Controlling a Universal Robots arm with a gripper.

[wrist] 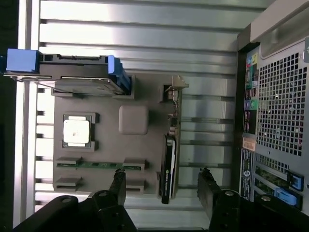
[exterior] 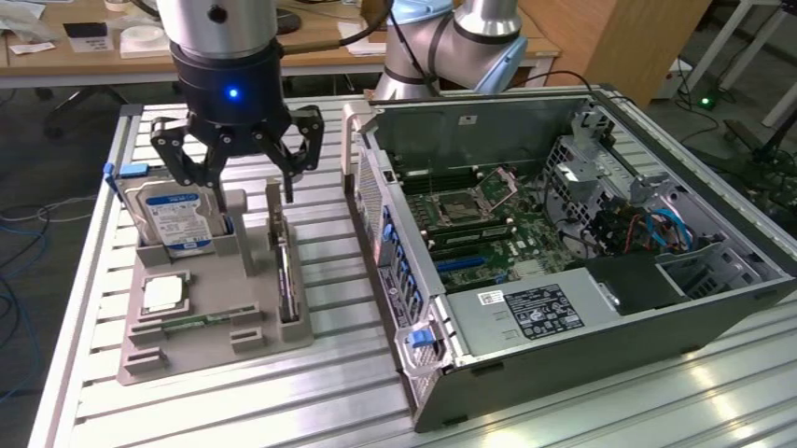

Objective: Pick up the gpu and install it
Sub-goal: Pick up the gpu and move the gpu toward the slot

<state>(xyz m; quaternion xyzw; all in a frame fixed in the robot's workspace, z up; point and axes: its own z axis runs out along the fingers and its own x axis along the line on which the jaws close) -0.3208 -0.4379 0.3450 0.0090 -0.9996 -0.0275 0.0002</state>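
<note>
On a slatted metal table [exterior: 355, 401] beside an open computer case [exterior: 498, 126], the gpu [exterior: 287, 280] stands on edge in a grey holder [exterior: 200, 350], centre-left of the exterior view, under the wide-spread, empty gripper [exterior: 243, 177].

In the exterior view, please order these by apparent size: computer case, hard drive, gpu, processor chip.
1. computer case
2. hard drive
3 or 4, unsure: the gpu stands edge-on, long but thin; the processor chip lies flat, shorter but wider.
</note>
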